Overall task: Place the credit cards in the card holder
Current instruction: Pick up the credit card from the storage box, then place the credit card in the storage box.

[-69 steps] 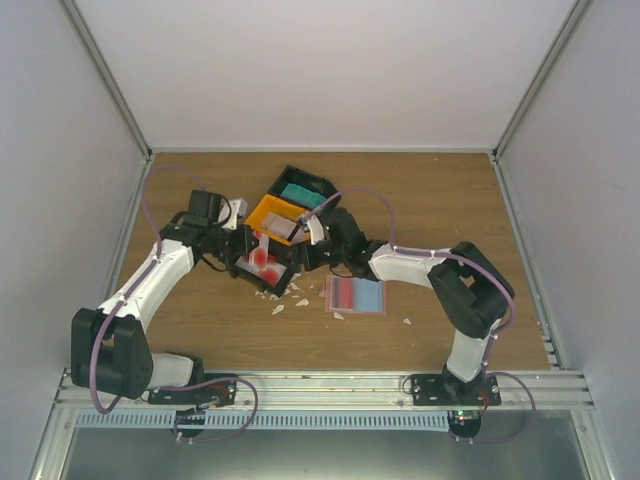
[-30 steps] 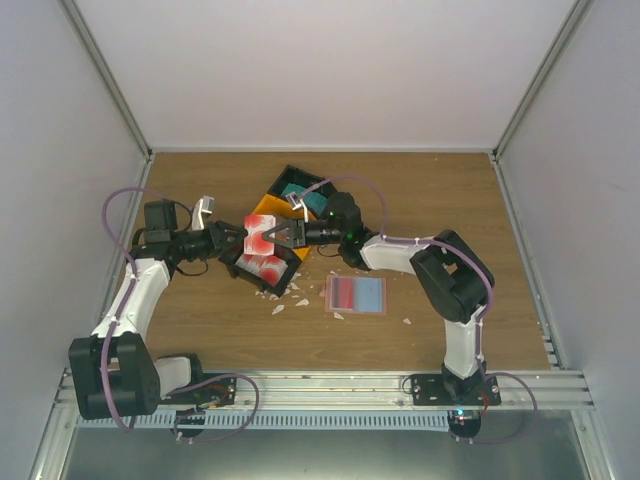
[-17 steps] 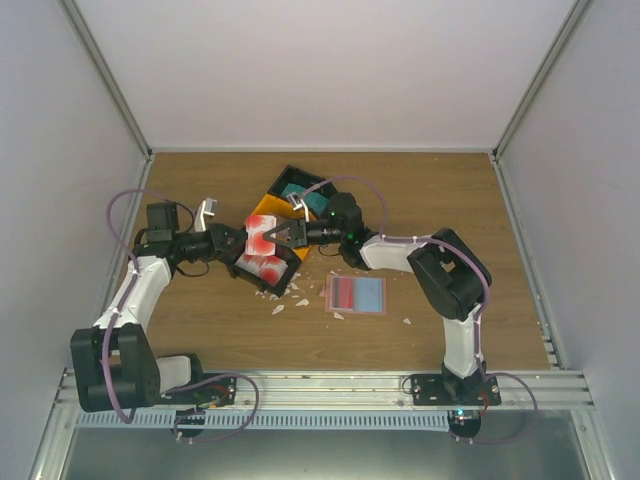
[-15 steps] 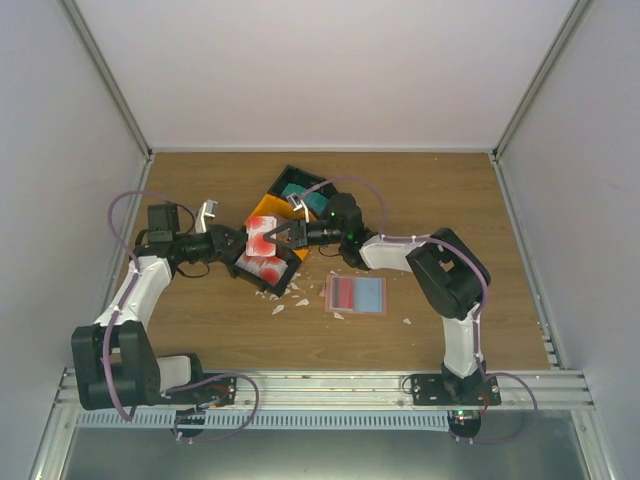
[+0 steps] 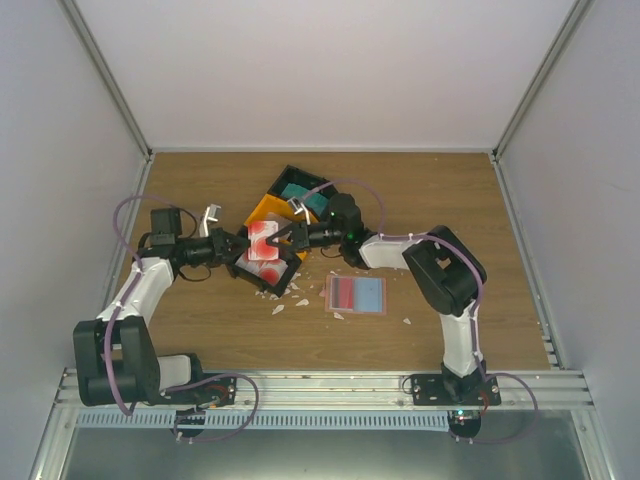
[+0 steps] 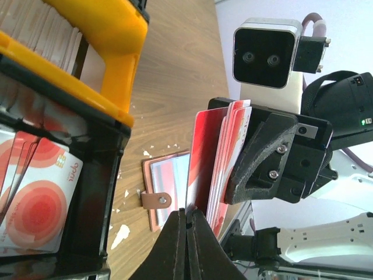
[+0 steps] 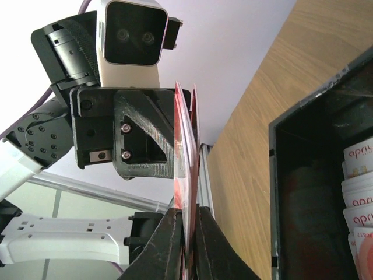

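Clamped upright by both left gripper (image 6: 187, 224) and right gripper (image 7: 187, 220): stack of red-and-white plastic credit cards (image 6: 217, 154). Printed "apri" on loose cards (image 7: 361, 158) in black-and-orange compartment tray (image 6: 102, 192).

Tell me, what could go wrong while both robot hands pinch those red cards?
1. The left hand and right hand both pinch the red cards in mid-air; pulling apart unevenly might spill them into the black tray.
2. The hands sit very close and could bump.
3. The card holder lies apart, so cards could slip on the way.
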Robot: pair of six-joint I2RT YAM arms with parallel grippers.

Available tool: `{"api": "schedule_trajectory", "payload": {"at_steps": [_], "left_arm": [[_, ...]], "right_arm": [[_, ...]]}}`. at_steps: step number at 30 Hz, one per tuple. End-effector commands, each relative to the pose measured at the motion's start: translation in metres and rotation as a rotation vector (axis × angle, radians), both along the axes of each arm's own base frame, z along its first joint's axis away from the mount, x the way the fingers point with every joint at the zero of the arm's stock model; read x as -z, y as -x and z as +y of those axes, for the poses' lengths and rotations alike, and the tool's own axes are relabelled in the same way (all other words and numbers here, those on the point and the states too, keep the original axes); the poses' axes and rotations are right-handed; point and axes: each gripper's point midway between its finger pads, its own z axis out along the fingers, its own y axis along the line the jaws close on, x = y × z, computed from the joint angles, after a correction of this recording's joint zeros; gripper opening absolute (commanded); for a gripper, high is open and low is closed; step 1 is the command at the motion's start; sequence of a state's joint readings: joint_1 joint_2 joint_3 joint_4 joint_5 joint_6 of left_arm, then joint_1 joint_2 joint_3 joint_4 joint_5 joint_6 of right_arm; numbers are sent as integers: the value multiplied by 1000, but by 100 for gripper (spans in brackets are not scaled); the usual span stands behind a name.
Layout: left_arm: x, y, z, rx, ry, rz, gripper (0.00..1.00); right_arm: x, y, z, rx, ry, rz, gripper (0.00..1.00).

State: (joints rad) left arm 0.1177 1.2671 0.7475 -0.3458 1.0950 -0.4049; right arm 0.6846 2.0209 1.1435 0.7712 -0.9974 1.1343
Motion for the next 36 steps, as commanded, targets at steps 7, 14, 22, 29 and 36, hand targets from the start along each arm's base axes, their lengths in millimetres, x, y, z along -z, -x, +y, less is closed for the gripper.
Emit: {"api": "schedule_trajectory", "payload": {"at_steps": [7,14,22,29,36], "left_arm": [[20,8,2,-41,1,70,0],[45,6,20,-138,-64,154,0],[65,4,46,-265,-189,217,0],[57,1,70,-366,-328,198,0],[25,-2,64,-344,-304,94,0]], "right_arm": [[50,-5,10,12,130,121,13],[75,-16,17,35,233,168,18],[96,-30,19,92,380,144,26],[106,-39,12,169,524,52,36],[90,-44,-1,265,631,-110,47]]}}
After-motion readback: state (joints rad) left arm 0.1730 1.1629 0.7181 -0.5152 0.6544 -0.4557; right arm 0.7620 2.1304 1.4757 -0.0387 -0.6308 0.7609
